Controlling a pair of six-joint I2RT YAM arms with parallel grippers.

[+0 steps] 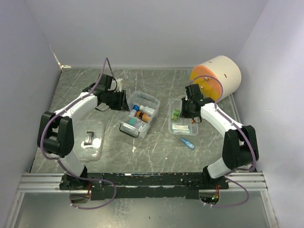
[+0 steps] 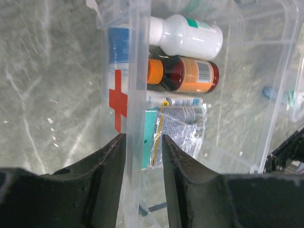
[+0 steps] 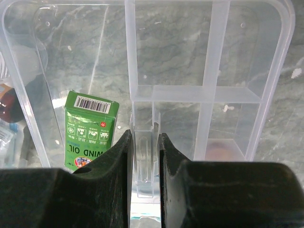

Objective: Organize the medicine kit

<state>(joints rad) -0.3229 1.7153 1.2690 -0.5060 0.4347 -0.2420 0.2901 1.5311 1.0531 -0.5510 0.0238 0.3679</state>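
Medicine kit [image 2: 137, 52] wall between left jaws, tray [image 3: 214, 52] between right jaws

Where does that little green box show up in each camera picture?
Top external: green box sits right of centre, inside the divided tray.
Left wrist: not in it.
Right wrist: lower left, just left of the fingers.
Shared landmark: the divided tray, seen in the top and right wrist views.
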